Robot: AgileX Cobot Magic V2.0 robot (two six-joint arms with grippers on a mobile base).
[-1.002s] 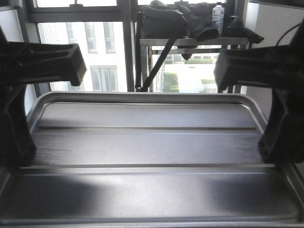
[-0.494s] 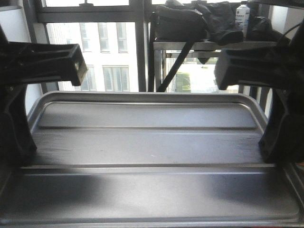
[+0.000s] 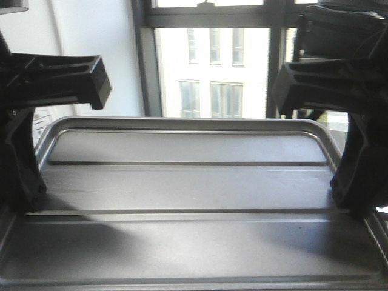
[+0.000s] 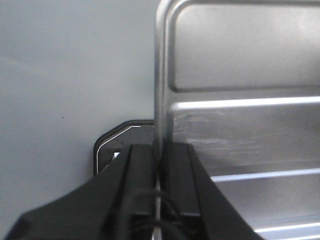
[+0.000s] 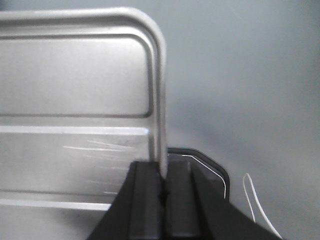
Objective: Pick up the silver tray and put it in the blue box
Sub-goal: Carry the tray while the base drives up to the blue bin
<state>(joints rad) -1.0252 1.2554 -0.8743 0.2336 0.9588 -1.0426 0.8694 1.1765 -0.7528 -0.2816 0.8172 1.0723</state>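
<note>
Exterior front-facing view: at the left edge I see the left gripper (image 3: pixel 25 188), a black body whose lower end stands on the left short side of the silver tray (image 3: pixel 194 188). The left wrist-mounted view confirms the grasp: the two black fingers (image 4: pixel 142 170) are closed narrow on the tray's rolled rim, one outside and one inside, with the rim running straight up between them. In the front view the tray fills the lower half, open side up. Its two long ridges run from side to side, and it spans the whole gap between the two arms. Behind its far rim I see a white wall (image 3: pixel 91 42) at left, then a window (image 3: pixel 212 60) with a pale building (image 3: pixel 212 91) beyond it. At the right edge the right gripper (image 3: pixel 356 188) meets the right short side of the tray. The right wrist-mounted view shows its fingers pinched onto the rim in the same manner, with a rounded corner further along the rim. A plain grey surface (image 4: pixel 60 75) fills the background of both wrist views; I cannot tell what it is.
</note>
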